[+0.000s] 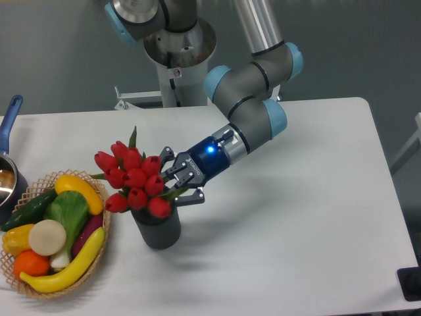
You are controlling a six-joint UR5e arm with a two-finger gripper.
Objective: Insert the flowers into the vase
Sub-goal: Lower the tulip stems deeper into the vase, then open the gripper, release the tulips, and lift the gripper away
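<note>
The vase (157, 228), a dark grey ribbed cylinder, stands upright on the white counter (296, 224) and serves as the reference point for this report. The flowers (135, 181), a bunch of red tulips with green leaves, sit directly above the vase mouth with their lower end at or just inside the rim; the stems are hidden behind the blooms, so the depth of insertion cannot be determined. The blooms lean up and to the left of the vase, and the bunch spreads wider than the vase mouth. The gripper (176, 181) reaches in from the upper right of the vase, its two fingers spread on either side of the bunch's base just above the rim; a gap between upper and lower finger is visible, but whether the pads are pressing the stems cannot be told. A blue light glows on the wrist behind the gripper. The grey arm (247, 105) with light blue joint caps rises up and to the right of the vase. To the left of the vase, close beside it, sits a woven basket (99, 260) holding toy vegetables and fruit. Farther left of the vase, at the frame edge, a pot with a blue handle (9, 118) is partly visible.
</note>
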